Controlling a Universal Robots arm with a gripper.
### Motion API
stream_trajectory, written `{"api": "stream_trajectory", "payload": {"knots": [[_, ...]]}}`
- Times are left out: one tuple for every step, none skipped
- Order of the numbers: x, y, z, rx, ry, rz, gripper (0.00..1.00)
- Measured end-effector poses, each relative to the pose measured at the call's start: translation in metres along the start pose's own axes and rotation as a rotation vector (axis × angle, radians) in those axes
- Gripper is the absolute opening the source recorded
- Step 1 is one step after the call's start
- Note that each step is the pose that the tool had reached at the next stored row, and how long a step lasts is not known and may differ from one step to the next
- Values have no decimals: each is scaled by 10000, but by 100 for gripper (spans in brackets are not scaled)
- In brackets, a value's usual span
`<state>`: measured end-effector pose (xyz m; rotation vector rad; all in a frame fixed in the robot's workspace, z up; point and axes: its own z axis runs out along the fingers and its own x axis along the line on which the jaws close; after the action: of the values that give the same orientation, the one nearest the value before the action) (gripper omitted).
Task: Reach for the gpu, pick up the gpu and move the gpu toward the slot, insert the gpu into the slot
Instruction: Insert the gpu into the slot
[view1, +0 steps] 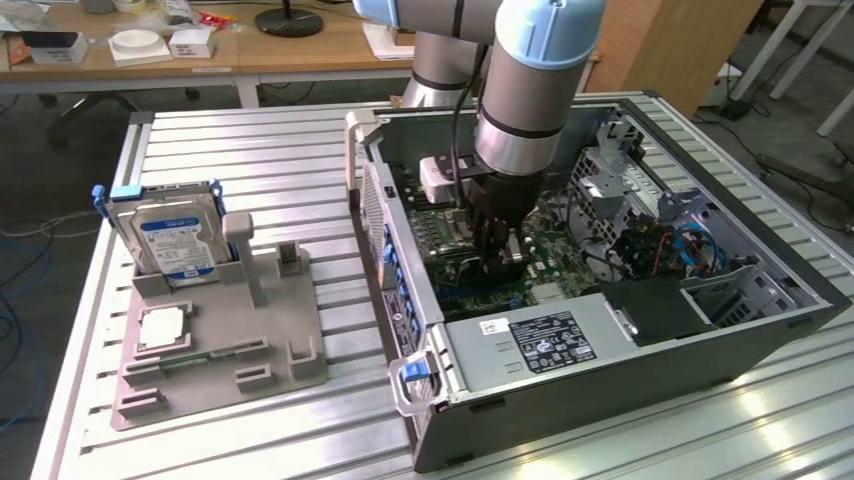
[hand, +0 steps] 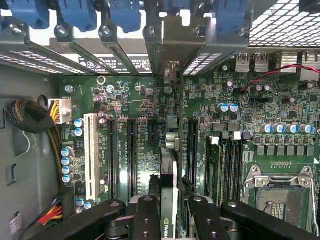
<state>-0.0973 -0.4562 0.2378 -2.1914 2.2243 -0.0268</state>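
The gripper (hand: 170, 220) is clamped on the gpu (hand: 169, 175), held edge-on just beyond its fingertips, down inside the open computer case (view1: 747, 330) above the motherboard (hand: 280, 110). Seating it well likely means keeping the card upright and aligned with the long slot (hand: 192, 150) beside it. The case also holds a power supply (view1: 541, 345).

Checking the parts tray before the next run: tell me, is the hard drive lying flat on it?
No, the hard drive stands upright on edge in the grey tray.
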Motion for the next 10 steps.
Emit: {"api": "stream_trajectory", "payload": {"knots": [[0,0,0,0,2,0,26],[1,1,9,-3,9,-1,26],[1,3,28,1,6,-2,26],[1,7,47,2,6,0,26],[1,7,51,-5,12,-2,26],[1,7,51,-5,10,-2,26],[1,7,53,-4,8,-1,26],[1,8,55,-2,6,-1,26],[1,7,56,0,3,0,26],[0,8,56,0,2,0,26]]}}
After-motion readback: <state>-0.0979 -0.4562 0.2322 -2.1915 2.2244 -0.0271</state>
